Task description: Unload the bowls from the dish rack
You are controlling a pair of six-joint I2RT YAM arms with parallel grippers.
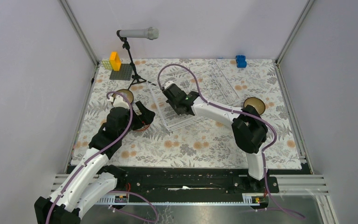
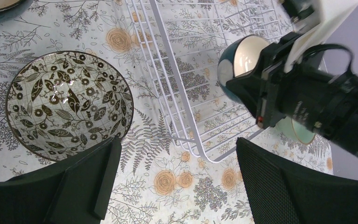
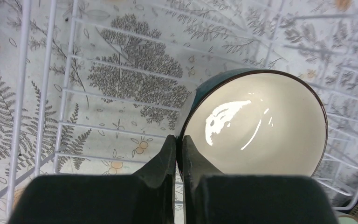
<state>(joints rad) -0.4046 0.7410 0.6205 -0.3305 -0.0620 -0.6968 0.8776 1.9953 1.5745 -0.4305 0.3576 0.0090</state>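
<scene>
Because my right pincer has only the thin glazed wall of the teal bowl nipped between its fingers, one inside the white hollow and one outside, the hold is a narrow one at the rim. The bowl is inside the dish rack, toward the rack's 8 o'clock end as seen from overhead. I cannot quite tell whether its foot rests on the wires or hangs just clear of them.

What worries me is this. Pinched at a single spot on its 9 o'clock edge, the bowl could swing about my fingers and slide out, the glaze being slick. If I draw it sideways before it clears the low wire wall, the foot may snag and drag the whole rack. The floral bowl stands on the bench just off the rack's 9 o'clock side. My left pincer hangs there spread wide and empty, so a careless path could knock arm against arm.

Being round, the bowl has no long side. Its axis runs through the mouth, which is tipped towards my wrist camera rather than level. The rack's long axis runs from 8 to 2 o'clock overhead.
</scene>
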